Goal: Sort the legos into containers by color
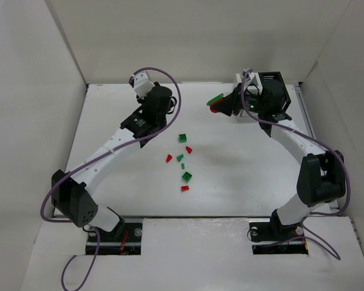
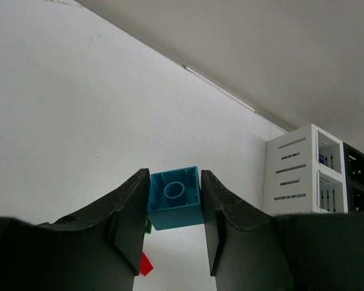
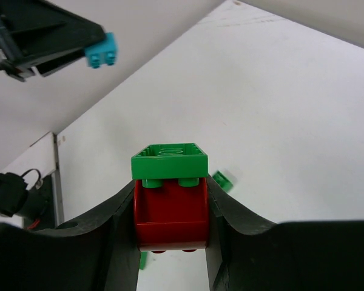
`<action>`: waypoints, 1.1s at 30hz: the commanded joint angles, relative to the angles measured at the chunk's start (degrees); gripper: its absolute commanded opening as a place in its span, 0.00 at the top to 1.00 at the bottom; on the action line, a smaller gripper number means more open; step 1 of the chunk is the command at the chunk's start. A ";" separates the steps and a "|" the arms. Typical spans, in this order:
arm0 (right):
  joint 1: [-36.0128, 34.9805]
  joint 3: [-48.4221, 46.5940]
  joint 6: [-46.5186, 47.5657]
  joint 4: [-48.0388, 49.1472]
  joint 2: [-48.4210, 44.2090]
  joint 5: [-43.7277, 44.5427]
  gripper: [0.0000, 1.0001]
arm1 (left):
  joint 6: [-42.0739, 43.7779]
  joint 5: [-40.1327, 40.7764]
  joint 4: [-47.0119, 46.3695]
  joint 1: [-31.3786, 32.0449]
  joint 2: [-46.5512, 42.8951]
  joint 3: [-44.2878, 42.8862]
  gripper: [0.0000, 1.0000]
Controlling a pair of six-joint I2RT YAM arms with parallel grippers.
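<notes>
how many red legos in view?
4. Three small red plastic bricks lie loose on the table; the fourth, stuck to a green brick, is clamped in the right gripper. White and black slatted bins may hide more.

bright, even, diffuse light from above; faint soft shadows on the white table [image 1: 242, 182]; colours vivid, top view sharp.

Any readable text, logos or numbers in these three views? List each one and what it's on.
No readable text in any view.
Teal brick in the left gripper: no print visible.
Green brick on the red brick in the right gripper: no print visible.
White bin and black bin: no labels.
Red marks at the arm bases: too small to tell whether they carry text.
</notes>
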State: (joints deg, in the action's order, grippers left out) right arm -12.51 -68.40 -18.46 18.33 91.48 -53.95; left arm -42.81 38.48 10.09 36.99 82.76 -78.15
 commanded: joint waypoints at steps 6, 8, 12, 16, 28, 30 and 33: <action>5.75 1.16 2.37 -1.89 -3.67 0.95 1.00 | 5.00 -7.44 -3.75 -1.57 0.12 -2.36 0.94; 6.36 1.16 3.07 -3.02 -4.38 2.70 1.00 | 5.63 -9.64 -4.55 -1.57 0.64 -2.36 0.94; 9.25 1.16 4.48 -6.28 -6.14 7.61 1.00 | 11.06 -16.65 -10.86 -1.57 1.17 -1.22 0.93; 12.85 1.16 4.48 -12.25 -9.39 16.23 1.00 | 16.08 -27.65 -18.17 -1.57 5.73 -4.28 0.91; 16.73 1.69 3.26 -25.36 -19.41 48.49 1.00 | 20.83 -47.69 -24.58 -1.05 28.39 -26.95 0.91; 17.25 2.22 2.73 -25.88 -19.41 50.43 1.00 | 20.83 -52.61 -25.12 -0.52 32.09 -33.62 0.91; 18.31 2.75 2.20 -26.41 -20.03 51.84 1.00 | 20.83 -54.64 -25.12 0.71 38.78 -42.24 0.90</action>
State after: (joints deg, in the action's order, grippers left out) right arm 4.67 -66.43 -15.11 -7.20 73.01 -7.66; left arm -23.29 -9.23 -10.81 36.23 119.72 -113.32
